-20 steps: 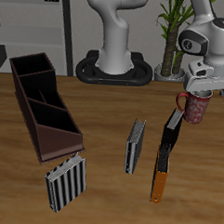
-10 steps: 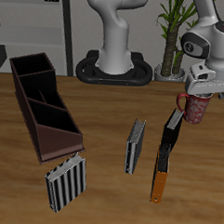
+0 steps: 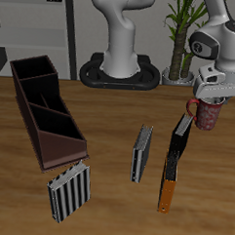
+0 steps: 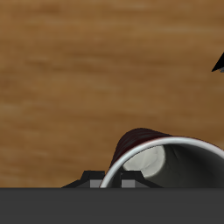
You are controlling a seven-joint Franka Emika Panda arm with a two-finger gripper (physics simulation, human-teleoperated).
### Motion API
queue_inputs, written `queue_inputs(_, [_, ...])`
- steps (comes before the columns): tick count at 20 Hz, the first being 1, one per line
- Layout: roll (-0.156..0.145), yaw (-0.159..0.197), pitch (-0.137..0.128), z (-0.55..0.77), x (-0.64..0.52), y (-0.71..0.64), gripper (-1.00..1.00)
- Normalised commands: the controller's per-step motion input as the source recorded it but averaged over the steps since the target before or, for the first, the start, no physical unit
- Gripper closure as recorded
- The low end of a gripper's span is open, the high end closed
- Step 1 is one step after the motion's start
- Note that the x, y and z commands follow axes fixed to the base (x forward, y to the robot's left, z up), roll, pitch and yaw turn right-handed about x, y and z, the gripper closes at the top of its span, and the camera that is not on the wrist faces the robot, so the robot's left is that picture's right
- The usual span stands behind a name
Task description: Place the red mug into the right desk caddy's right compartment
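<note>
The end effector (image 3: 210,95) grips the small speckled red mug (image 3: 207,113) by its rim, upright for carrying across the wooden bench (image 3: 114,119) to the long dark brown caddy (image 3: 44,109).

Wooden table (image 3: 105,202), grey wall behind, dark shelving (image 3: 37,18), green potted plant (image 3: 181,30).

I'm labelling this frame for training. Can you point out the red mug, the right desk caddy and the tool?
red mug (image 3: 206,113): exterior view, on its speckled side wall.
right desk caddy (image 3: 31,128): exterior view, on its long outer wall.
tool (image 3: 212,94): exterior view, at its fingertips over the mug's rim.
</note>
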Motion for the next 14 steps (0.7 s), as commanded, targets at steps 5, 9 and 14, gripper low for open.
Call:
queue_inputs(5, [-0.010,0.025,-0.015,0.11,0.07,-0.15,1.00])
queue_inputs(9, [0.006,0.041,-0.054,0.30,-0.07,-0.18,1.00])
queue_inputs(14, [0.016,0.016,-0.041,0.26,-0.11,-0.22,1.00])
